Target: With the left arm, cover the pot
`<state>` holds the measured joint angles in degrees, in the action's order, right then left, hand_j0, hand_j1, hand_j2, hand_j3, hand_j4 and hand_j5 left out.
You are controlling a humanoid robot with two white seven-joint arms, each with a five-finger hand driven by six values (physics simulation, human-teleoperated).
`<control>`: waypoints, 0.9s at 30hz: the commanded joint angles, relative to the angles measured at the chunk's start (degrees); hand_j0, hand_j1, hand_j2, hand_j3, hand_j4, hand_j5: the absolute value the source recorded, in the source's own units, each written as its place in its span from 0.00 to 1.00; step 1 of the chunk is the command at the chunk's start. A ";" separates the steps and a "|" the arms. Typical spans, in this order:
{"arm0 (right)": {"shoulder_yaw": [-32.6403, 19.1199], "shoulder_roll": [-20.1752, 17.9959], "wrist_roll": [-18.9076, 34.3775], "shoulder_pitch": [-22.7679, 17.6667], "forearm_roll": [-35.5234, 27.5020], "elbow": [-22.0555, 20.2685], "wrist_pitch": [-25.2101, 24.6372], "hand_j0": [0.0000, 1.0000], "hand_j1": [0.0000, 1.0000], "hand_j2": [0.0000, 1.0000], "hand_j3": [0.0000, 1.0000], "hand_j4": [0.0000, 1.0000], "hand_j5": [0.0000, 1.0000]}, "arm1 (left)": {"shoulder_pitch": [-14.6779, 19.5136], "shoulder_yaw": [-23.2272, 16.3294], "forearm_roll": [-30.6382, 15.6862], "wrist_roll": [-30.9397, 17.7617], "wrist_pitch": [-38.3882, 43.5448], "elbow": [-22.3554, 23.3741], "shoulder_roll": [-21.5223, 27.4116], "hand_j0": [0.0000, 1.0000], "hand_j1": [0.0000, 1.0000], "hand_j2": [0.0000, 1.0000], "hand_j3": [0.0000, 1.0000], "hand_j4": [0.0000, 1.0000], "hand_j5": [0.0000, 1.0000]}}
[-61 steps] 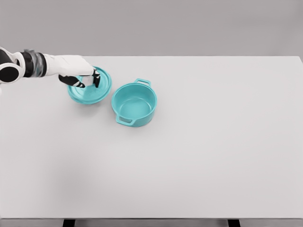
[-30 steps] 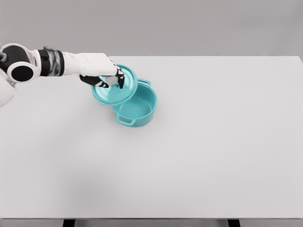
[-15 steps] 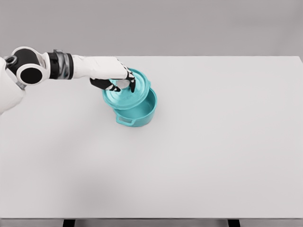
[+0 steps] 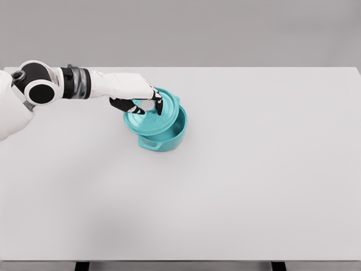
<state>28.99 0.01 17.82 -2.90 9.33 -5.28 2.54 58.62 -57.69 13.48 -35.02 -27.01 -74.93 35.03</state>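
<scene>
Your left robot hand (image 4: 141,100) has its fingers curled around the knob of the teal lid (image 4: 152,114), holding it tilted over the teal pot (image 4: 167,135). The lid overlaps the pot's rim on the 10 o'clock side, leaving the opening exposed toward 4 o'clock. The pot stands on the white worktop (image 4: 254,169), at about 11 o'clock from the worktop's middle, with one handle pointing toward 7 o'clock.

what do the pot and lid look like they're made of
Pot and lid: the same even teal with a soft, low sheen, suggesting enamelled metal, possibly plastic; a render leaves it open. The left hand holds the lid.
</scene>
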 commanded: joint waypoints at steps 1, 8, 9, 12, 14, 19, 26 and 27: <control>0.02 -0.01 0.02 0.00 -0.01 0.01 0.01 1.00 1.00 1.00 1.00 1.00 1.00 | 0.00 -0.32 -0.21 0.02 0.20 0.04 0.04 0.55 0.55 0.55 0.55 0.55 0.55; 0.02 -0.01 0.02 0.00 -0.01 0.01 0.01 1.00 1.00 1.00 1.00 1.00 1.00 | 0.00 -0.76 -0.21 0.02 0.38 0.13 -0.93 0.56 0.56 0.56 0.56 0.56 0.56; 0.02 -0.01 0.02 0.00 -0.01 0.01 0.01 1.00 1.00 1.00 1.00 1.00 1.00 | 0.00 -0.94 -0.21 0.02 0.99 0.13 -1.02 0.56 0.56 0.56 0.56 0.56 0.56; 0.02 -0.01 0.02 0.00 -0.01 0.01 0.01 1.00 1.00 1.00 1.00 1.00 1.00 | 0.09 -1.20 -0.12 0.02 1.08 0.13 -1.37 0.56 0.56 0.56 0.56 0.56 0.56; 0.02 -0.01 0.02 0.00 -0.01 0.01 0.01 1.00 1.00 1.00 1.00 1.00 1.00 | 0.00 -1.20 -0.12 0.02 1.08 0.13 -1.37 0.56 0.56 0.56 0.56 0.56 0.56; 0.02 -0.01 0.02 0.00 -0.01 0.01 0.01 1.00 1.00 1.00 1.00 1.00 1.00 | 0.09 -1.20 0.14 0.02 1.08 0.22 -1.81 0.57 0.57 0.57 0.57 0.57 0.57; 0.02 -0.01 0.02 0.00 -0.01 0.01 0.01 1.00 1.00 1.00 1.00 1.00 1.00 | 0.00 -1.90 0.23 0.02 1.87 0.31 -2.69 0.60 0.60 0.60 0.60 0.60 0.60; 0.02 -0.01 0.02 0.00 -0.01 0.01 0.01 1.00 1.00 1.00 1.00 1.00 1.00 | 0.09 -1.90 0.23 0.02 1.87 0.39 -2.60 0.60 0.60 0.60 0.60 0.60 0.60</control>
<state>28.99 0.01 17.82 -2.90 9.33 -5.28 2.54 58.71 -59.53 13.94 -35.02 -25.51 -74.60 32.56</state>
